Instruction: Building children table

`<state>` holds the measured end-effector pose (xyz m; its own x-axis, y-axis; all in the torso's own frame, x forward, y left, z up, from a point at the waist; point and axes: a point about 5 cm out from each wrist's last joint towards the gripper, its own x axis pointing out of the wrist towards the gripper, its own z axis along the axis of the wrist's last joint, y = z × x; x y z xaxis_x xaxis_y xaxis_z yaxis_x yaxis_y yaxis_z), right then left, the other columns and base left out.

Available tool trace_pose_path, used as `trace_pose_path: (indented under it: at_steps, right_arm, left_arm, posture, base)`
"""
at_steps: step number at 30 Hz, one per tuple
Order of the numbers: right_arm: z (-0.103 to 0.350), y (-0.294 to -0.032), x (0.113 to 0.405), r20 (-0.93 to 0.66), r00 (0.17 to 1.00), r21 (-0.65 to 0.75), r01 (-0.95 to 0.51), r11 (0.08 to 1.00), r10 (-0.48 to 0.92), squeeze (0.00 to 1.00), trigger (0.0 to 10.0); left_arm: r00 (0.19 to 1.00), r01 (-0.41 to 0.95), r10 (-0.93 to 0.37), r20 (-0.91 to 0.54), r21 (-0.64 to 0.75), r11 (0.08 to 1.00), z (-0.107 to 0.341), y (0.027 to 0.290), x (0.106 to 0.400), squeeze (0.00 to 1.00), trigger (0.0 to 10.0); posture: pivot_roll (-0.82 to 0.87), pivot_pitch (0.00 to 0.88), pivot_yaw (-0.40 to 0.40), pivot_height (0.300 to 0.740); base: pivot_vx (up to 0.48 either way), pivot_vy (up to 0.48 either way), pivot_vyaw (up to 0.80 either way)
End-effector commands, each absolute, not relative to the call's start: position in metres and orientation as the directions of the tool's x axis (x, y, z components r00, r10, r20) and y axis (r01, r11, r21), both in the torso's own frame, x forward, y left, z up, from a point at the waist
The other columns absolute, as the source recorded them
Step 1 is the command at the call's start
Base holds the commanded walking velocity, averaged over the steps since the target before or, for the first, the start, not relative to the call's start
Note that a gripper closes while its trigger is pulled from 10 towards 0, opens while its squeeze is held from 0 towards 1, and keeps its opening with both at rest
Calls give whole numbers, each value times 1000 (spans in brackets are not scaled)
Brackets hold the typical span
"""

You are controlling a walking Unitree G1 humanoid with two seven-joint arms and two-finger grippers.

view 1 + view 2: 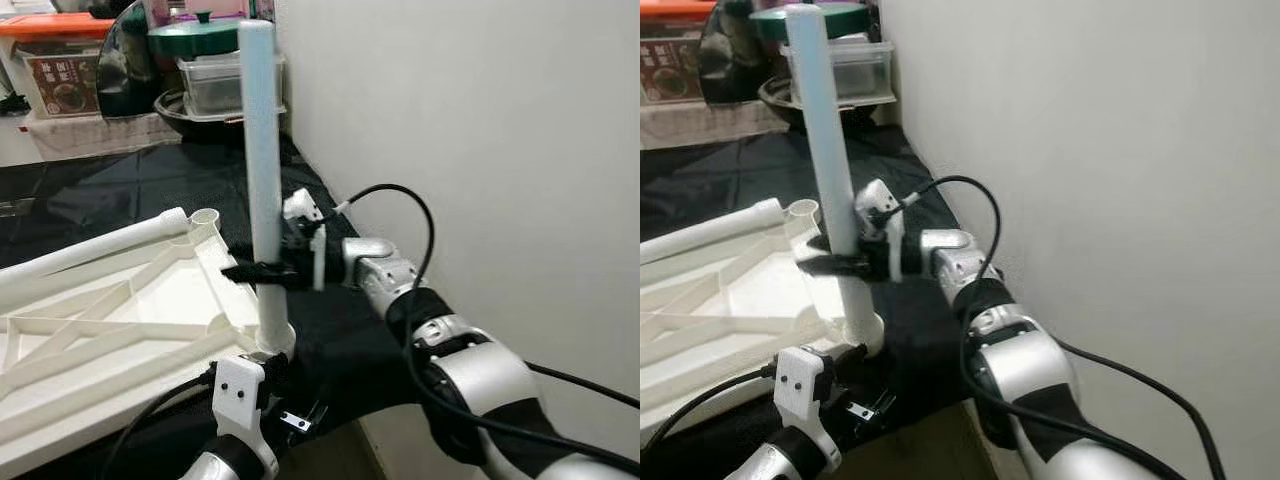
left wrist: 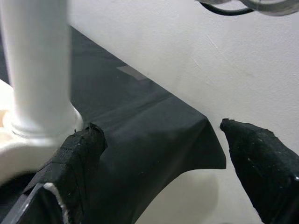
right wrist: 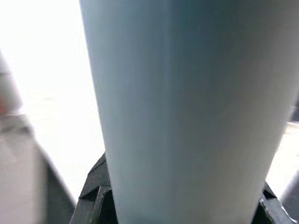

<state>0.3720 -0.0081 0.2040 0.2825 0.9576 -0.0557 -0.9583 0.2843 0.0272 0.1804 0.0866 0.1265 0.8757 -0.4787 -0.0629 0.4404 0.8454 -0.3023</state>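
Right tool (image 1: pixel 262 272) pinches the leg (image 1: pixel 262 150) abt midway up, fingers pressed on either side; leg stands upright w/ its foot in the near corner socket (image 1: pixel 272 340) of the upturned tabletop (image 1: pixel 120 320), which lies ribs-up on the black-draped counter (image 1: pixel 130 185). Left tool (image 2: pixel 163 154) hangs spread just beside that socket, gripping nothing; one finger (image 2: pixel 79 158) sits close to the collar.

Step in hand looks like seating the leg. To do it well: keep the leg plumb, push straight down along its axis, no sideways lean that could bind it in the socket; left tool could brace the tabletop corner so it doesn't tip or slide.

Around: a second leg (image 1: pixel 95 250) lies along the tabletop's far edge, next to an open socket (image 1: pixel 205 217). Wall (image 1: pixel 480 150) is near on the right, limiting elbow room. Bins (image 1: pixel 60 60), a green lid (image 1: pixel 195 38) & dark bowl (image 1: pixel 200 110) crowd the counter's far end, well apart from the work.
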Motion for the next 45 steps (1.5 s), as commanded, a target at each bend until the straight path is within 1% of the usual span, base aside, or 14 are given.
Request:
trace_pose_path:
  at_steps: [1,3,7,13,20,21,22,23,24,25,29,30,43,45]
  right_arm:
    - [195,-9,377,-122,403,30,-912,409,907,0,0]
    - [194,-10,380,-132,452,30,-888,459,882,0,0]
    - [183,-52,405,-180,912,88,-359,929,369,0,0]
    - [163,-72,401,-285,956,195,133,972,-73,0,0]
    - [164,-48,395,-288,956,246,133,960,-59,0,0]
    - [167,-41,395,-277,960,249,103,963,-31,0,3686]
    - [167,-41,395,-277,960,249,103,963,-31,0,3686]
    - [174,-32,395,-224,974,243,17,970,39,0,10000]
    - [175,-30,395,-211,976,237,0,971,52,0,10000]
    - [178,-31,396,-184,981,238,-18,971,63,1000,10000]
    - [185,-35,398,-103,989,218,-79,973,104,1000,10000]
    - [187,-28,398,-78,968,283,-209,936,240,0,10000]
    - [188,-37,389,3,635,245,-749,615,772,0,10000]
    - [190,-36,378,-1,379,183,-910,373,925,0,10000]
  left_arm:
    - [880,432,-471,-64,-303,849,127,87,180,0,10000]
    - [880,433,-471,-64,-303,849,127,87,179,0,10000]
    - [886,419,-457,-74,-293,860,124,89,181,0,10000]
    - [888,415,-452,-81,-281,866,123,90,183,0,10000]
    - [889,414,-451,-82,-278,867,123,90,183,0,10000]
    - [889,414,-451,-82,-278,867,123,90,183,0,10000]
    - [889,414,-451,-82,-278,867,123,90,183,0,10000]
    - [888,415,-452,-83,-276,867,123,90,183,0,10000]
    - [888,415,-452,-84,-276,867,123,90,183,0,10000]
    - [888,416,-452,-85,-275,867,123,90,183,0,10000]
    - [887,417,-455,-84,-277,866,123,90,183,0,10000]
    - [885,419,-457,-86,-277,865,122,89,182,0,10000]
    - [882,426,-463,-83,-275,862,123,89,183,0,10000]
    - [880,431,-468,-81,-276,859,123,89,183,0,10000]
  posture:
    - [39,0,-53,740]
    - [39,0,-53,740]
    - [28,0,-46,740]
    - [28,0,-43,740]
    - [28,0,-43,740]
    - [28,0,-43,740]
    - [28,0,-43,740]
    - [28,0,-43,740]
    - [28,0,-43,740]
    - [28,0,-38,740]
    - [28,0,-38,740]
    - [26,0,-35,740]
    - [25,0,-33,740]
    - [25,0,-32,740]
  base:
    - [0,0,0]
    - [0,0,0]
    - [0,0,0]
    - [0,0,0]
    - [0,0,0]
    - [0,0,0]
    - [0,0,0]
    - [0,0,0]
    - [0,0,0]
    - [0,0,0]
    - [0,0,0]
    - [0,0,0]
    - [0,0,0]
    - [0,0,0]
